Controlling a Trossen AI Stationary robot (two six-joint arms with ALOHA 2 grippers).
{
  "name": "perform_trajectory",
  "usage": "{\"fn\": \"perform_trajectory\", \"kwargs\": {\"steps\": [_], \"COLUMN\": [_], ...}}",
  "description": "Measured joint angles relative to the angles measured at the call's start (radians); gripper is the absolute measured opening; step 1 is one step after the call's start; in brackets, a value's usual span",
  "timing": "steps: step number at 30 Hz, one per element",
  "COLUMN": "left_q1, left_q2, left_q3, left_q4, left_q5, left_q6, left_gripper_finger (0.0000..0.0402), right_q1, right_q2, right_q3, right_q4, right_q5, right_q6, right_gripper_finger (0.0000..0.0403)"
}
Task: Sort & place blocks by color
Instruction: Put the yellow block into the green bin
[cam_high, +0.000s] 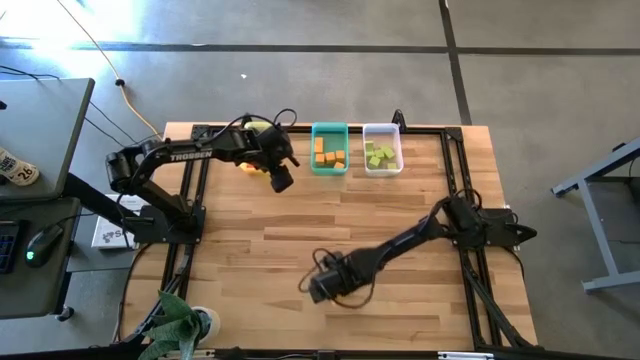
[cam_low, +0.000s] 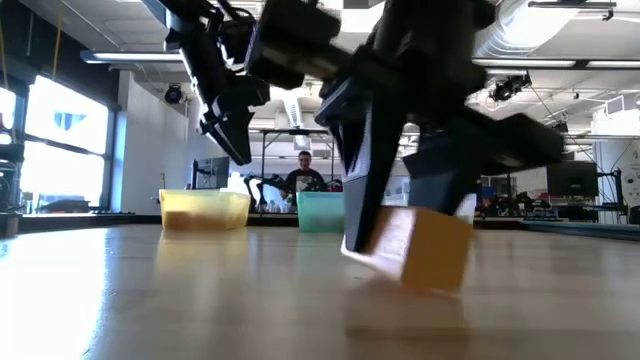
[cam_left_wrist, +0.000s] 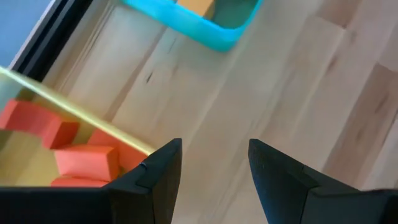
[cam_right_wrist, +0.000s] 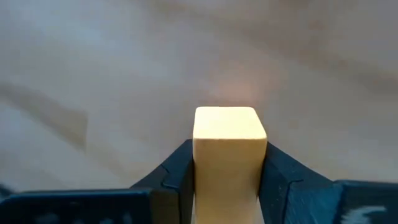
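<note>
A: Low view first, nearest thing: we see the right gripper down at the table, fingers pinching an orange block that hangs tilted, just clear of the wood.

B: Right wrist view agrees, we've got the block squeezed between both dark fingers, touching each side.

A: Taking the teal bin as landmark. In the high view the right gripper is well apart from it, toward the near table edge.

B: Farther back, the left gripper hovers just beside the teal bin, on the yellow bin's side. Left wrist view shows its fingers spread, nothing between them, only bare wood.

A: Orange blocks lie in the teal bin. Red blocks lie in the yellow bin, on the teal bin's other side from the clear bin.

B: Green blocks are in the clear bin, which is touching or just beside the teal one; we cannot tell which.

A: Farthest, behind the teal bin in the low view, a person sits in the room.
</note>
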Motion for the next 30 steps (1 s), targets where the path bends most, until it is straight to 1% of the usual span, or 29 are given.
{"fn": "perform_trajectory", "kwargs": {"steps": [3, 7, 15, 20, 24, 30], "left_q1": [-0.019, -0.037, -0.036, -0.039, -0.038, -0.033], "left_q2": [0.000, 0.000, 0.000, 0.000, 0.000, 0.000], "left_q3": [0.000, 0.000, 0.000, 0.000, 0.000, 0.000], "left_q4": [0.016, 0.036, 0.036, 0.037, 0.046, 0.058], "left_q5": [0.000, -0.001, -0.027, -0.012, -0.013, -0.019], "left_q6": [0.007, 0.077, 0.095, 0.096, 0.092, 0.015], "left_gripper_finger": [0.0172, 0.0172, 0.0172, 0.0172, 0.0172, 0.0172], "right_q1": [-0.052, -0.137, -0.341, -0.491, -0.616, -0.784], "right_q2": [-0.026, -0.063, -0.166, -0.223, -0.246, -0.246], "right_q3": [-0.001, -0.001, -0.001, 0.001, 0.001, 0.001], "right_q4": [-0.051, -0.123, -0.225, -0.232, -0.214, -0.067], "right_q5": [0.008, 0.036, 0.143, 0.181, 0.186, 0.149], "right_q6": [-0.038, -0.119, -0.340, -0.531, -0.697, -0.911], "right_gripper_finger": [0.0102, 0.0102, 0.0102, 0.0102, 0.0103, 0.0103]}}
